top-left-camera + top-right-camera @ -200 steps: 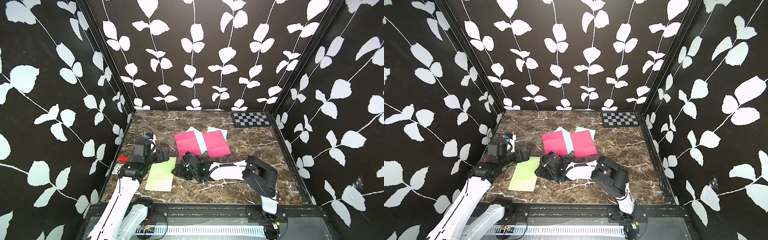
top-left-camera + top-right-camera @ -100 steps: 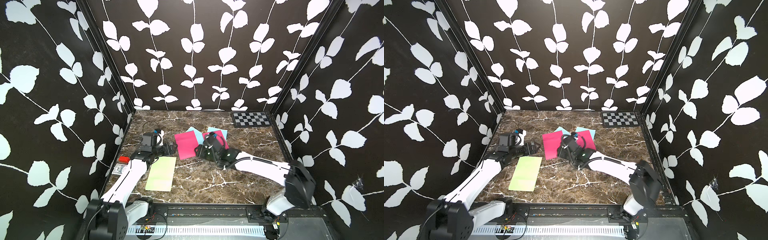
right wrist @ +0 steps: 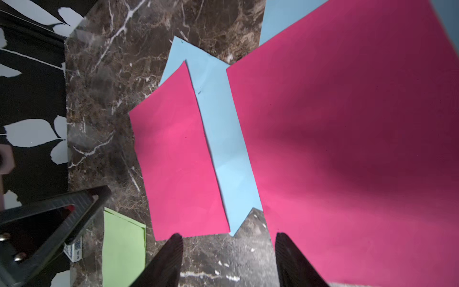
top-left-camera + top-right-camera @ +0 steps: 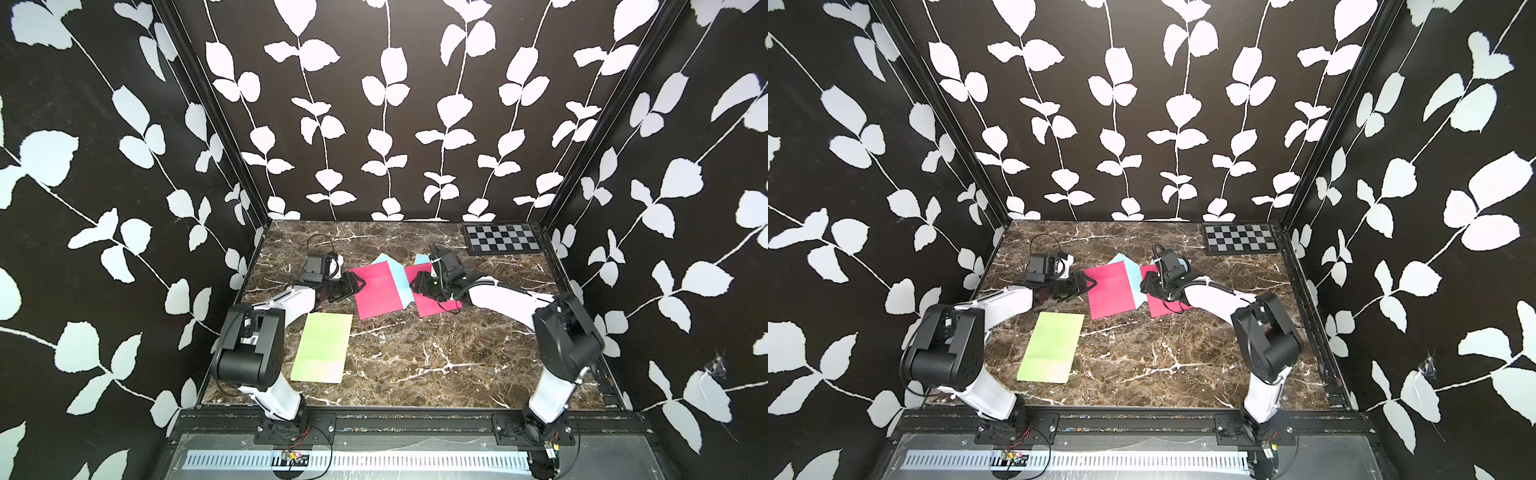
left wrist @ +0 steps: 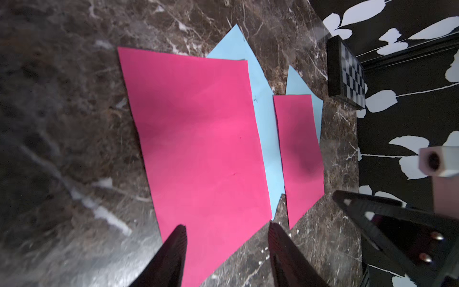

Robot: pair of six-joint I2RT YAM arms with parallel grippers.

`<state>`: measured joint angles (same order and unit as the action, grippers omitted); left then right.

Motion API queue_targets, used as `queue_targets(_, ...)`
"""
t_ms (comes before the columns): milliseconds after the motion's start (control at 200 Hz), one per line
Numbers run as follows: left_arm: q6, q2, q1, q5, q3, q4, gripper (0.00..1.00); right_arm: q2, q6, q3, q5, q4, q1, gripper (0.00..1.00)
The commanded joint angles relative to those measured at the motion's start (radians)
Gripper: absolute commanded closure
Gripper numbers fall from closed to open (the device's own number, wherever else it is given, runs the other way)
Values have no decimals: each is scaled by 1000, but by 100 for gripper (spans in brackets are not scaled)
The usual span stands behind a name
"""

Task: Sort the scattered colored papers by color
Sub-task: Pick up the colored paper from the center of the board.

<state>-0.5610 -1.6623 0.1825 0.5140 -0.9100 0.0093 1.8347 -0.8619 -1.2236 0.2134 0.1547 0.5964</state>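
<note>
Two hot pink papers lie at mid-table, the left one (image 4: 376, 293) (image 4: 1111, 291) and the right one (image 4: 434, 306) (image 4: 1160, 308). A light blue paper (image 4: 397, 272) (image 5: 264, 129) shows between them, partly under both. Another light blue paper (image 4: 422, 258) (image 5: 299, 83) peeks out behind the right pink one. A light green paper (image 4: 322, 347) (image 4: 1052, 347) lies nearer the front left. My left gripper (image 4: 359, 284) (image 5: 226, 228) is open, its jaws either side of the left pink paper's corner. My right gripper (image 4: 415, 284) (image 3: 227, 238) is open over bare table at the right pink paper's edge (image 3: 347, 149).
A black-and-grey checkerboard panel (image 4: 503, 239) (image 4: 1239, 239) sits at the far right corner. A small box with a barcode (image 3: 73, 248) lies beside the green paper. Dark leaf-patterned walls close in the marble table (image 4: 436, 353) on three sides.
Both arms have reached farther back. The left gripper has come up to the left pink paper's edge; the right gripper swung from the front middle to the right pink paper. The papers have not moved.
</note>
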Motion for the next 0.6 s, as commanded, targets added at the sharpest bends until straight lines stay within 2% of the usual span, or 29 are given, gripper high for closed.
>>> queue_targets(0, -17, -34, 3, -11, -55, 32, 45, 41, 54, -141, 114, -21, -15, 40)
queue_targets(270, -32, -124, 3, -53, -100, 56, 43, 196, 66, -309, 227, -2, -33, 40)
queue_targets(440, -5, -85, 3, -108, -77, 47, 42, 275, 5, -320, 334, -73, -33, 41)
queue_targets(595, 35, -46, 0, -143, -75, 14, 40, 307, -46, -288, 364, -139, -22, 41)
